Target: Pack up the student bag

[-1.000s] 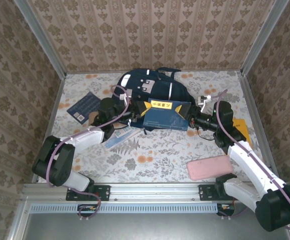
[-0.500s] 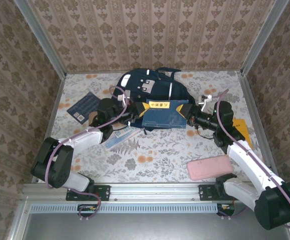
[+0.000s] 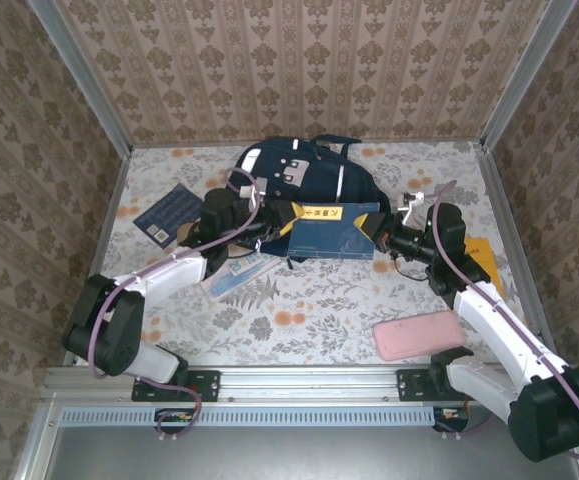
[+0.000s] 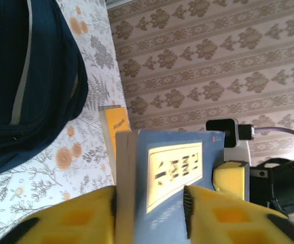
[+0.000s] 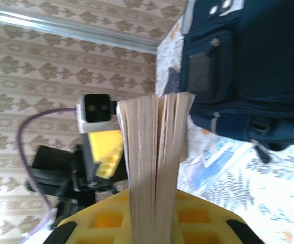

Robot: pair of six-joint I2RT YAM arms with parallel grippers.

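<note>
Looking down at the flowered table (image 3: 319, 300), I see the student bag (image 3: 299, 170) lying flat at its far middle, front pocket up, within reach of both arms so either can feed it. Just in front, overlapping its near edge, the blue book (image 3: 331, 229) hangs level between the arms. The right gripper (image 3: 379, 232) pinches the page block between its yellow fingers (image 5: 106, 218). The left gripper (image 3: 272, 227) straddles the other end; whether its pads (image 4: 80, 213) press or merely flank, I cannot tell.
</note>
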